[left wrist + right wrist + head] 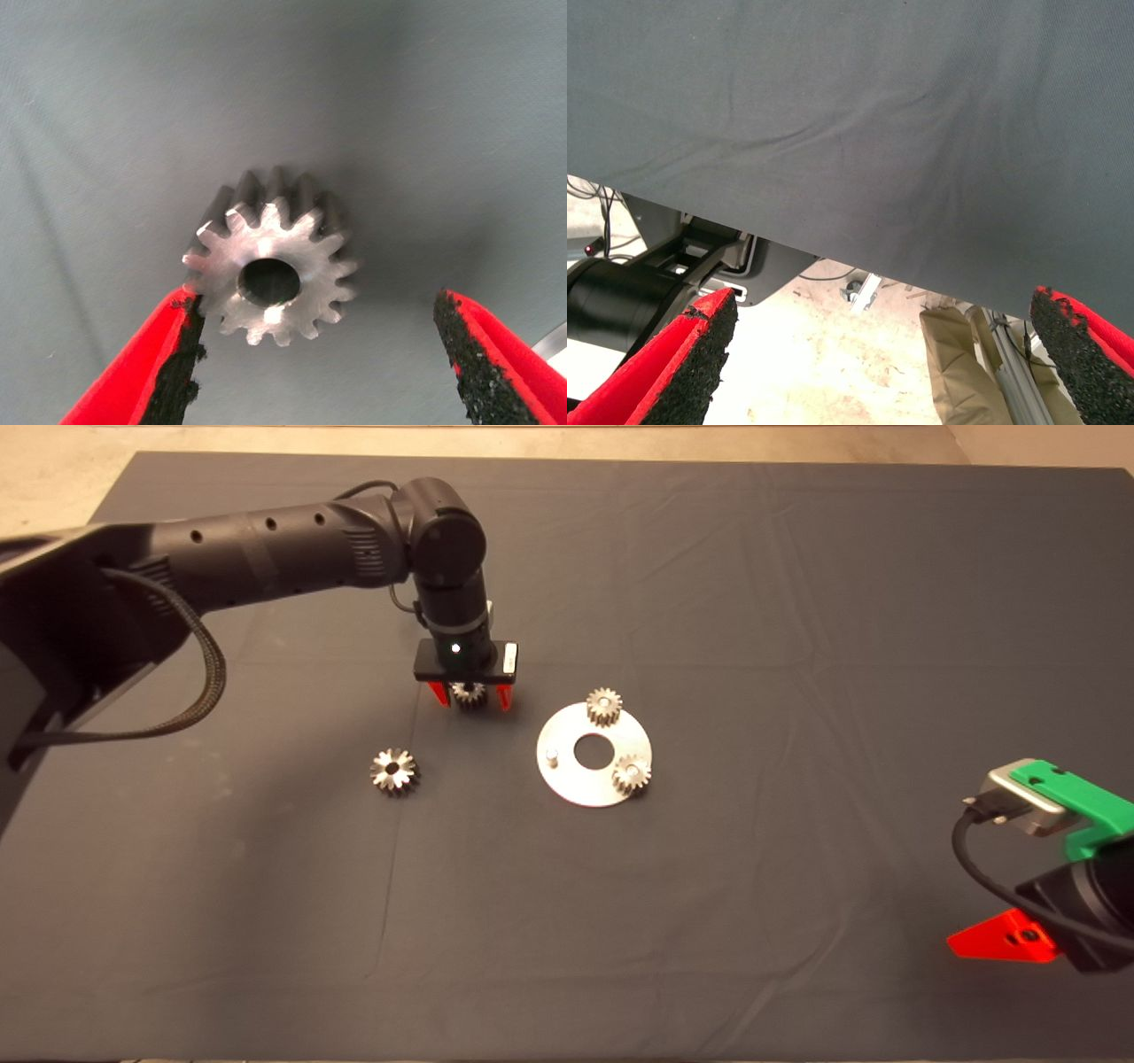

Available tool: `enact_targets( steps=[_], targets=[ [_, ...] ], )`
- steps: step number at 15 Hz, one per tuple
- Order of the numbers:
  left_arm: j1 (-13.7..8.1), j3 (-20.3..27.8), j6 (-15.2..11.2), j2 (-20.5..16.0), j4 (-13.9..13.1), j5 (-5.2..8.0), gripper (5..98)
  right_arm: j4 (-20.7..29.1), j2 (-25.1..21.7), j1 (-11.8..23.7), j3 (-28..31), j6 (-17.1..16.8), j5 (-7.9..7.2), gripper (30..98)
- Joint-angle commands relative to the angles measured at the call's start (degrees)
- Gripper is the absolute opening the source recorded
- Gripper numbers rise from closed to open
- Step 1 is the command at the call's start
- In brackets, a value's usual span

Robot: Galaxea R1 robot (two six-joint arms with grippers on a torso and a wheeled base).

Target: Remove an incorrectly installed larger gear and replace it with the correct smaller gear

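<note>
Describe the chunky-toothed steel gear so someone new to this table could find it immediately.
Start at the round silver metal plate mid-mat; the larger gear lies flat on the dark mat to its left, below the left gripper. Unlike the three fine-toothed gears, it has fewer, broad teeth and a star-like face.

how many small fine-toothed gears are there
3. Two sit on the round plate: one at its far edge, one at its near right. The third lies on the mat between the open left gripper fingers.
</note>
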Motion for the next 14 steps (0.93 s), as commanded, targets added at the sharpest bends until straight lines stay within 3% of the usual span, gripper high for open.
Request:
enact_targets(
  steps=[1,8,14],
  targets=[
    [-0.78,-0.25,0.33,0.62,1.37,0.13,64.4,2.40,0.50,1.38,0.02,0.97,-7.33,87.7],
    [-0.78,-1.71,1.43,0.62,3.57,0.08,64.4,2.40,1.16,1.38,0.02,1.06,-7.33,87.7],
    [-0.69,-3.33,2.44,0.71,3.75,-0.13,64.4,2.49,1.30,1.38,0.28,1.50,-7.33,87.7]
  ],
)
